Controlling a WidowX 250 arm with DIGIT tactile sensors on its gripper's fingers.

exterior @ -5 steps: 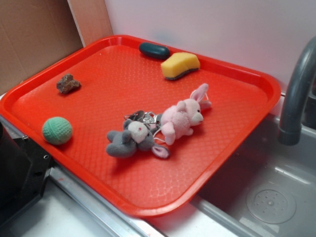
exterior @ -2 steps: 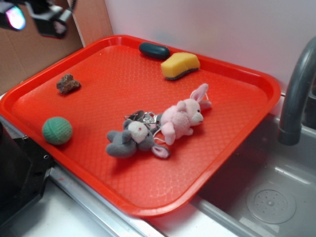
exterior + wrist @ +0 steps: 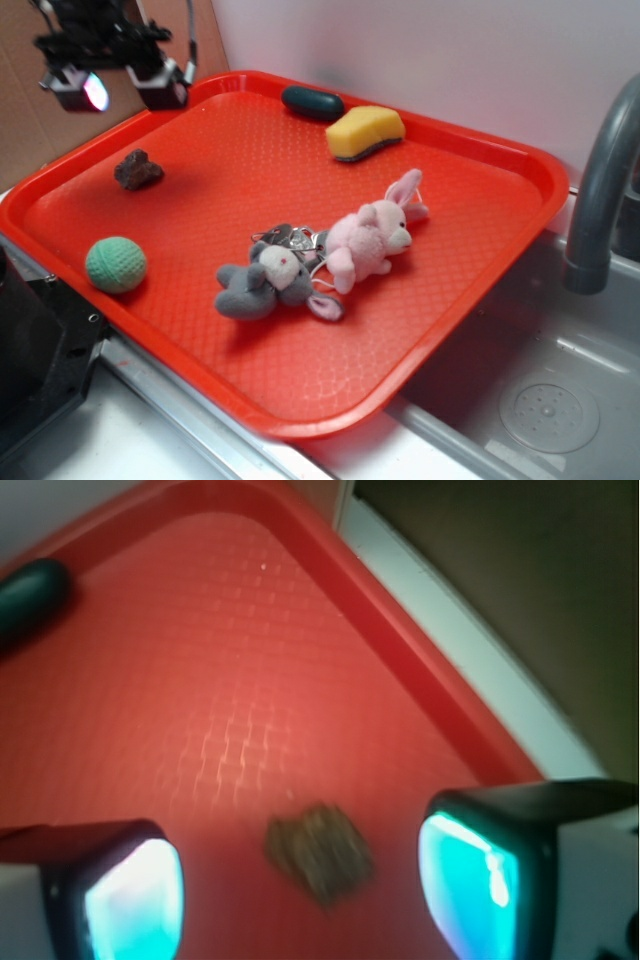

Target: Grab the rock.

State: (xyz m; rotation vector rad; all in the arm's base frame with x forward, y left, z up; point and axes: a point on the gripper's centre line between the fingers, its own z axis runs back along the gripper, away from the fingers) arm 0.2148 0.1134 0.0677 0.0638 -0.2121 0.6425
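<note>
The rock [image 3: 137,169], a small rough brown lump, lies on the red tray [image 3: 460,300] near its left rim. My gripper [image 3: 115,88] hangs in the air above and behind it, open, with nothing between the fingers. In the wrist view the rock [image 3: 320,852] shows blurred on the tray floor between and below the two glowing pads [image 3: 470,885], untouched by them. The gripper [image 3: 300,890] stands wide apart there.
On the tray also lie a green knitted ball [image 3: 116,264], a dark green oval [image 3: 312,102], a yellow sponge [image 3: 364,132], and a grey and a pink plush toy [image 3: 320,262]. A sink with a grey faucet [image 3: 603,190] is at the right. Cardboard stands behind the tray's left rim.
The gripper came into view from the top left and has dropped down and rightward toward the rock. The rock and the other objects have stayed put.
</note>
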